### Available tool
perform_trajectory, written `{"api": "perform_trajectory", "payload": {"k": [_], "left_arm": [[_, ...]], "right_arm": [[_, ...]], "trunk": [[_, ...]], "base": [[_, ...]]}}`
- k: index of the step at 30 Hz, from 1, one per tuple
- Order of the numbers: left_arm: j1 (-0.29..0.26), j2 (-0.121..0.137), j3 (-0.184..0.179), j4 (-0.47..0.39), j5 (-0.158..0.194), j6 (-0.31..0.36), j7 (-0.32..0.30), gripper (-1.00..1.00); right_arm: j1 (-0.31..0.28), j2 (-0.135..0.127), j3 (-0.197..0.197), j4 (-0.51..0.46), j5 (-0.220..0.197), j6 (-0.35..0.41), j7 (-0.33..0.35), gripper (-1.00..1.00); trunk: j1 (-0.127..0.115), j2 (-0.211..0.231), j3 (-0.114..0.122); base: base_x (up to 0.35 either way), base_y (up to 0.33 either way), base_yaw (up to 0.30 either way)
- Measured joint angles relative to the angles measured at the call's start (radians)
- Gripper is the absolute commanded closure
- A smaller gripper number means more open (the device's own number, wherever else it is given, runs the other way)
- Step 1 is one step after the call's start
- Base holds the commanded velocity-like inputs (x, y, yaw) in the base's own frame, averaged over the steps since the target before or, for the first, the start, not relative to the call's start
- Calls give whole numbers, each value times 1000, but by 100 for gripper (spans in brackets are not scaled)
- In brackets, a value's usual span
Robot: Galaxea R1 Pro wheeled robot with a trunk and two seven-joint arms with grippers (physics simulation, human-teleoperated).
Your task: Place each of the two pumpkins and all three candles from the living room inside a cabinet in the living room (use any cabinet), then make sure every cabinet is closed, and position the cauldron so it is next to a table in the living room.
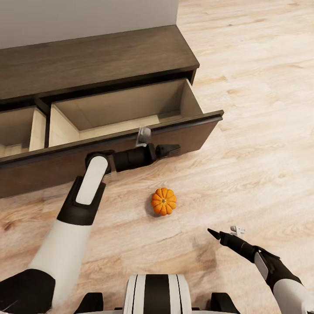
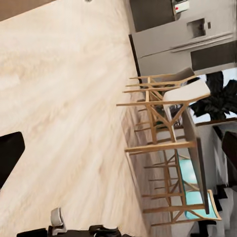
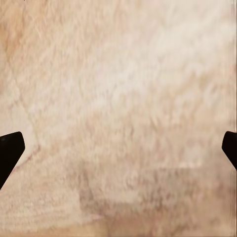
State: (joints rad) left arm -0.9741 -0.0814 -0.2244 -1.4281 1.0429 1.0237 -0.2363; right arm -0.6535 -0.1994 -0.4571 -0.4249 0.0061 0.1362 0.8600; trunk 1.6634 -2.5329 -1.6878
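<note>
One orange pumpkin [image 1: 164,201] sits upright on the wooden floor in front of the cabinet [image 1: 100,56]. The cabinet is long, low and dark brown, and two beige-lined drawers stand pulled out. The right drawer [image 1: 192,133] looks empty inside, while the left drawer [image 1: 17,126] is partly cut off by the view's edge. My left gripper [image 1: 173,148] hovers open just in front of the right drawer's front panel, above and behind the pumpkin, with nothing in it. My right gripper [image 1: 212,232] is open and empty over bare floor, to the right of the pumpkin and nearer me; its fingertips [image 3: 10,153] show at the edges of the wrist view.
Open wooden floor [image 1: 261,109] stretches to the right of the cabinet. A pale wall [image 1: 87,17] rises behind it. In the left wrist view, wooden dining chairs [image 2: 158,108] around a table, a steel fridge [image 2: 187,39] and a plant [image 2: 217,101] stand far off.
</note>
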Motion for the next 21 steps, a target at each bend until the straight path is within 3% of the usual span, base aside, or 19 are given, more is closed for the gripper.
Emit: {"api": "perform_trajectory", "payload": {"k": [2,6,9,10,18,21], "left_arm": [[-25,-1,-1,1,12,1,1,-100],[-57,-1,-2,2,67,1,3,-100],[-88,2,-2,2,140,1,5,-100],[-99,2,-2,3,150,1,6,-100],[-192,3,-3,16,172,1,6,-100],[-248,4,-2,58,188,2,6,-100]], "right_arm": [[0,0,0,1,0,-7,-10,-100],[0,1,0,4,0,-18,-17,-100],[0,0,0,4,0,-21,-19,-100],[0,0,0,4,0,-21,-19,-100],[0,0,0,5,0,-21,-19,-100],[0,1,0,5,0,-21,-19,-100]], "trunk": [[0,0,0],[0,0,0],[0,0,0],[0,0,0],[0,0,0],[0,0,0]], "base": [[0,0,0],[0,0,0],[0,0,0],[0,0,0],[0,0,0],[0,0,0]]}}
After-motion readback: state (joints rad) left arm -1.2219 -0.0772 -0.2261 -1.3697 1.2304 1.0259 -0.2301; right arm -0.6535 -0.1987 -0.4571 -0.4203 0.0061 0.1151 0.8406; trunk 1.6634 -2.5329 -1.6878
